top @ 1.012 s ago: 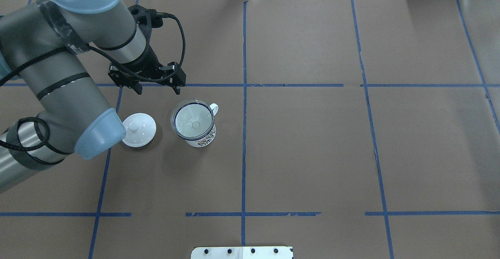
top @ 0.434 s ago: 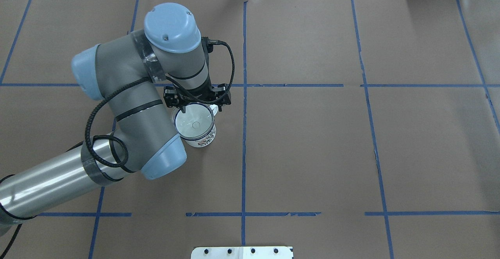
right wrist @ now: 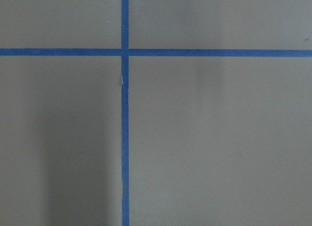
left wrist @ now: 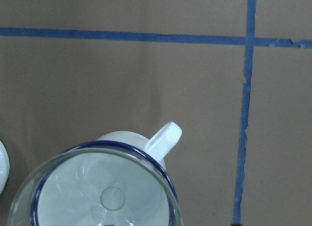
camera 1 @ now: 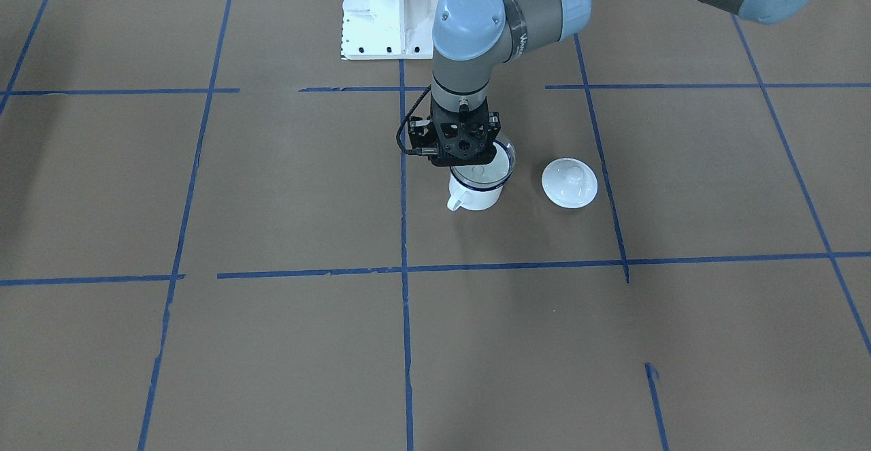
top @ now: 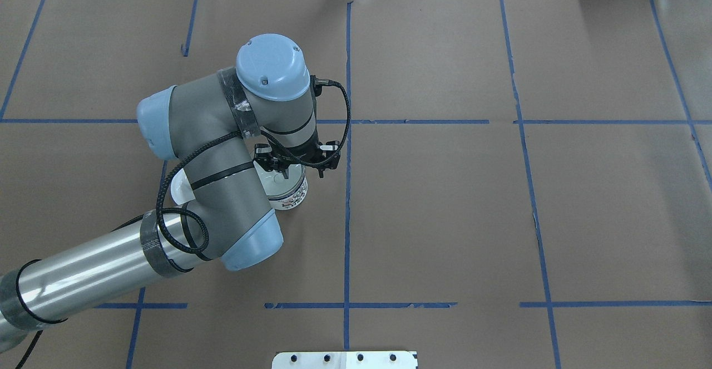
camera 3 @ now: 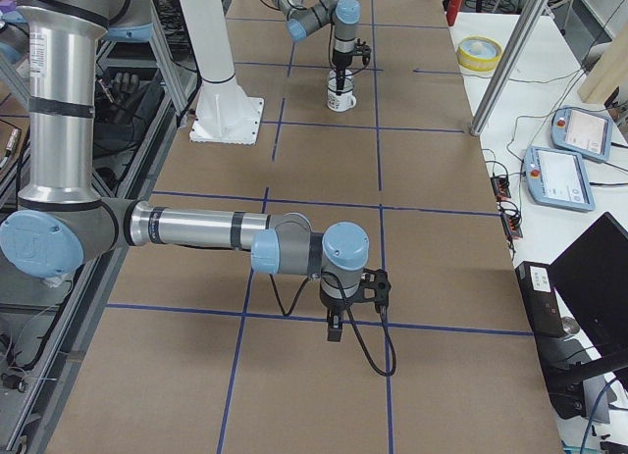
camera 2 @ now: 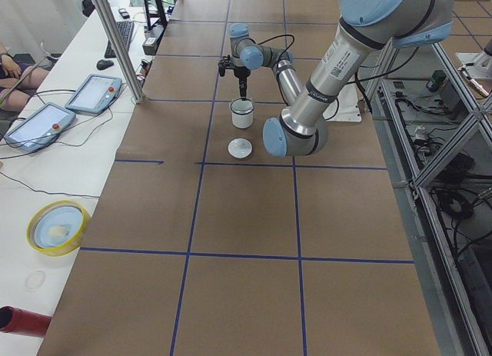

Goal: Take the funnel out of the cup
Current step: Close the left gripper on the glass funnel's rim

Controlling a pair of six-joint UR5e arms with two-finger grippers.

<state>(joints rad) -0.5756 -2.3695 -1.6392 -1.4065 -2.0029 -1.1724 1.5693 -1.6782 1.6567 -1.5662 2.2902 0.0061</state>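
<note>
From the front, the clear funnel (camera 1: pixel 495 169) sits in the cup (camera 1: pixel 480 199), with its wide rim above the cup's blue rim. The cup stands upright on the desk (camera 1: pixel 272 186). The left hand (camera 1: pixel 465 161) hangs straight down over the cup's mouth, and its own black body hides the fingers here. A white lid (camera 1: pixel 569 182) lies just beside the cup on the robot's left, not touching it. A blue tape line (camera 1: pixel 403 199) runs near the handle side.

From overhead, the left hand's fingers (top: pixel 321 174) stand apart above the handle side of the cup. I cannot tell whether they touch the funnel. Against 0.4 s ago, the hand has shifted down the view and now covers most of the funnel's mouth, which then showed nearly whole. The cup has kept its spot. Only a sliver of the lid shows past the arm.

The left wrist view has the funnel in the cup at lower left, with the round spout opening at its centre.

In the side views the cup is well apart from every desk edge. The right hand (camera 3: pixel 335 331) hangs over a tape line, well apart from the cup. Its fingers stand wide open.
</note>
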